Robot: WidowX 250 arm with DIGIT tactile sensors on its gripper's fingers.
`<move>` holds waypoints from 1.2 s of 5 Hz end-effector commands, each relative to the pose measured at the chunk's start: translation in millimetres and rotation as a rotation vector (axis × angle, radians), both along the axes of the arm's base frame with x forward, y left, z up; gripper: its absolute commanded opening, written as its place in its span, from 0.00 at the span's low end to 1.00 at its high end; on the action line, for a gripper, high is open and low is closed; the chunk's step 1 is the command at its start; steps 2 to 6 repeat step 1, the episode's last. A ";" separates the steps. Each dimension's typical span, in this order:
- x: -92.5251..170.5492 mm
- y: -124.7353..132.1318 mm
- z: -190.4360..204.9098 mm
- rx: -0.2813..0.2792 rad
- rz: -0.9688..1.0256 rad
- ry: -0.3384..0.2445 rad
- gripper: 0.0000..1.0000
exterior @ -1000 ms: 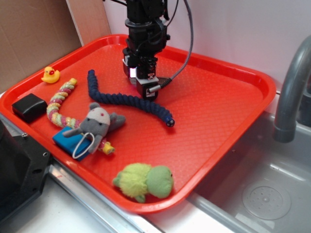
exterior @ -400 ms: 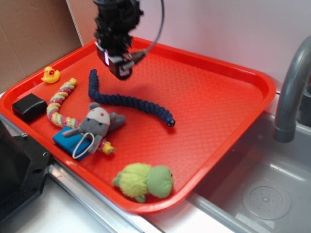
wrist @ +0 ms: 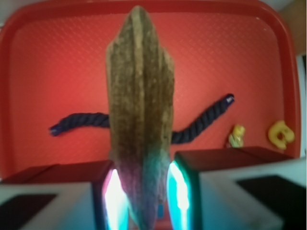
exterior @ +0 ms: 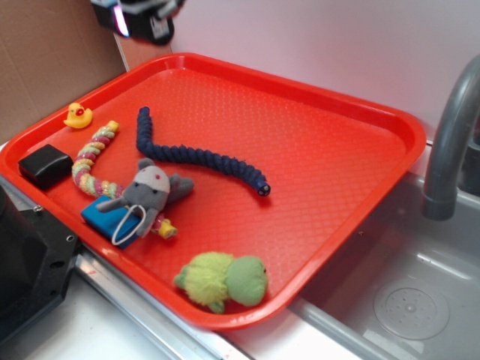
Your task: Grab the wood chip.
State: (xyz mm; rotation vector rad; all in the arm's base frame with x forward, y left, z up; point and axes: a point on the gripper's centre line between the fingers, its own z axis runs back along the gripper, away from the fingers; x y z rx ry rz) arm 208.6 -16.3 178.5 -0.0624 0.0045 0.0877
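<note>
Gripper (wrist: 142, 191) clamped on chip (wrist: 140, 110), pinched at lower end, held high over tray (exterior: 330, 180). Probably light, stiff, brittle at tips; flat faces best for hold.

White wall (exterior: 337, 45) runs behind and right of the claw, evenly lit. Brown cardboard panel (exterior: 45, 52) leans just left of it. Far right, a grey faucet (exterior: 450, 135) curves over a steel sink (exterior: 397, 300) with round drain (exterior: 411, 307). Metal counter edge (exterior: 120, 300) below, black box (exterior: 22, 270) at lower left
</note>
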 end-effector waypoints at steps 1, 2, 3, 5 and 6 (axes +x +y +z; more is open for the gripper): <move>15.7 1.3 34.7 0.081 0.063 -0.094 0.00; 15.7 1.3 34.7 0.081 0.063 -0.094 0.00; 15.7 1.3 34.7 0.081 0.063 -0.094 0.00; 15.7 1.3 34.7 0.081 0.063 -0.094 0.00; 15.7 1.3 34.7 0.081 0.063 -0.094 0.00</move>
